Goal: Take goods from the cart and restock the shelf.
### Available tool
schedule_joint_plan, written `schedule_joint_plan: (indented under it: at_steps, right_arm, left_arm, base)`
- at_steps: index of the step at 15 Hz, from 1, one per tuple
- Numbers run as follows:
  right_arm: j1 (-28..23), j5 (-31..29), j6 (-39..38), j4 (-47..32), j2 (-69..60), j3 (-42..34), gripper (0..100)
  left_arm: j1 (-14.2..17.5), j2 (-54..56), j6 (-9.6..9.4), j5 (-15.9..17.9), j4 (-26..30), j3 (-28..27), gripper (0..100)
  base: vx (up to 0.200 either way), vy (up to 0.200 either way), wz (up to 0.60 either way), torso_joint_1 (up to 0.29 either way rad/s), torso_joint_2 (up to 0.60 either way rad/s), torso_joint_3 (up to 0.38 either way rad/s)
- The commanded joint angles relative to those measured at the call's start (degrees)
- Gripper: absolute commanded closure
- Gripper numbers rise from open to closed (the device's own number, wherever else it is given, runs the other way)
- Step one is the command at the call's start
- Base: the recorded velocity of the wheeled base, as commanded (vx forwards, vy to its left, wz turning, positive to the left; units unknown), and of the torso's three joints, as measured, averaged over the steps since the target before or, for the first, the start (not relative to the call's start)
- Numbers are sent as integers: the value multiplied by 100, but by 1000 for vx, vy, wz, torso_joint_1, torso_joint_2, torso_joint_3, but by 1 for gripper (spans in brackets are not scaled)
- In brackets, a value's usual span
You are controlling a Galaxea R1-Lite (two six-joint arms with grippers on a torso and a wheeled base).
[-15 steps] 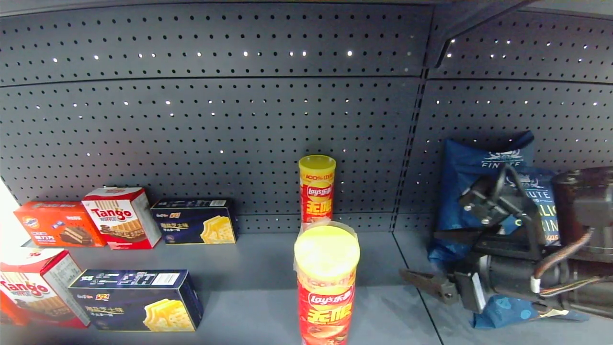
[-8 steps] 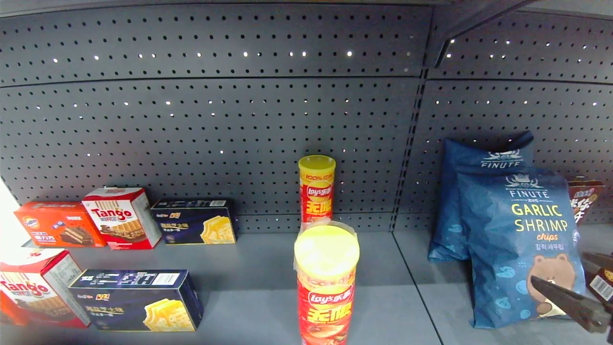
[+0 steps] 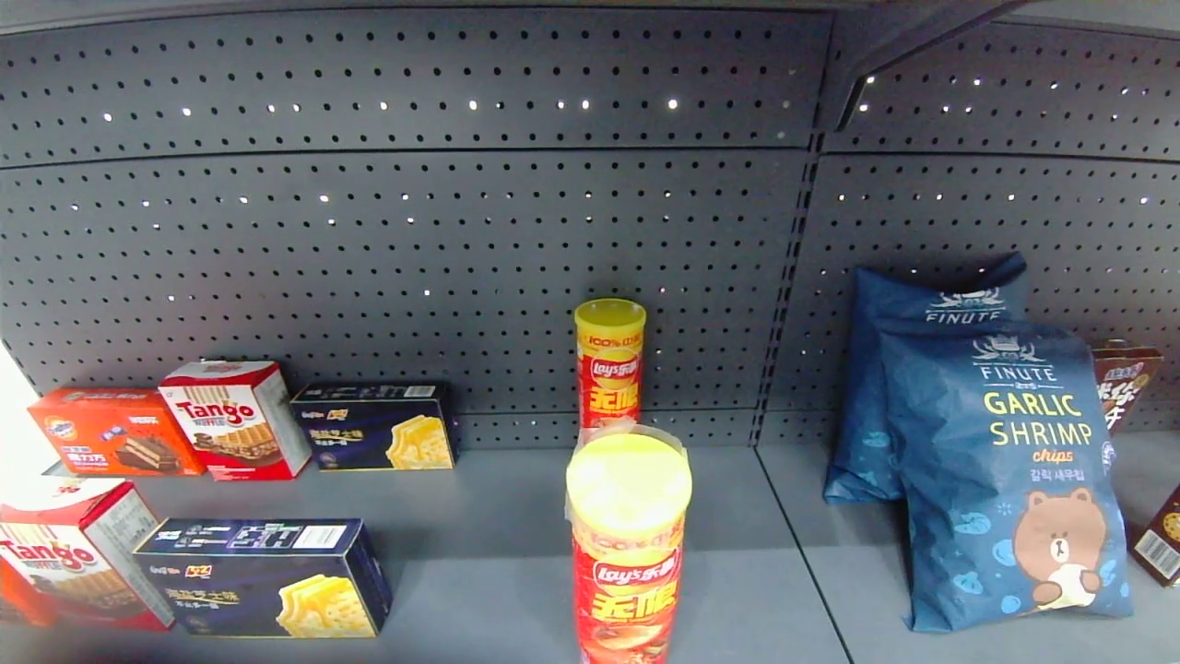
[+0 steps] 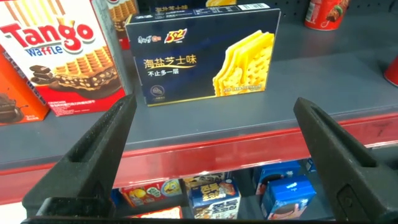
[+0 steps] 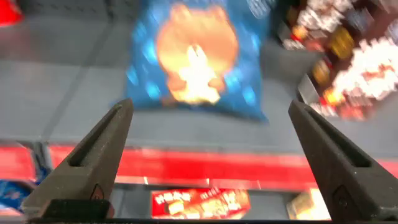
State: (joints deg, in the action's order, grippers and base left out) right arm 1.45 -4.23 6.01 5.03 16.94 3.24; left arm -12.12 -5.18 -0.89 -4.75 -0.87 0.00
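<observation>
The blue chips bag (image 3: 1005, 480) stands face-out on the shelf (image 3: 498, 498), propped against a second bag (image 3: 885, 369) for display, while the left end effector (image 4: 214, 104) and right end effector (image 5: 210, 107) both gape wide and empty, presumably free for more goods.

The grey shelf (image 3: 498, 503) is holding goods. At the right, a blue bear-printed chip bag (image 3: 1000, 480) is standing upright just in front of a second blue bag (image 3: 908, 309). In the middle, a near red canister (image 3: 629, 553) and a far red canister (image 3: 609, 369), both yellow-lidded, are standing in line. At the left, wafer boxes (image 3: 235, 420) and navy biscuit boxes (image 3: 263, 579) are sitting in two rows.
</observation>
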Motion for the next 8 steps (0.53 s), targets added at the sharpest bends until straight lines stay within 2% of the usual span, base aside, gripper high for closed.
schedule_joint_plan:
  at_steps: [1, 2, 4, 6, 8]
  right_arm:
    - [-233, -192, -109, -644, -1422, -113, 0]
    - [-171, -386, -205, -653, -1545, -113, 0]
    - [-145, -403, -241, -653, -1651, -113, 0]
    - [-136, 493, -364, -627, -1651, -131, 0]
    - [-136, 748, -390, -565, -1651, -324, 0]
  left_arm:
    - [-1, -9, 1, 1, 7, 0, 0]
    - [-1, -9, 1, 1, 7, 0, 0]
    - [-1, -9, 1, -8, 7, 0, 0]
    - [-1, 0, 10, 1, 7, 0, 0]
    - [-1, -9, 10, 1, 16, 0, 0]
  base:
    - [0, 0, 0, 0, 0, 0]
    - [0, 0, 0, 0, 0, 0]
    - [0, 0, 0, 0, 0, 0]
    - [0, 0, 0, 0, 0, 0]
    - [0, 0, 0, 0, 0, 0]
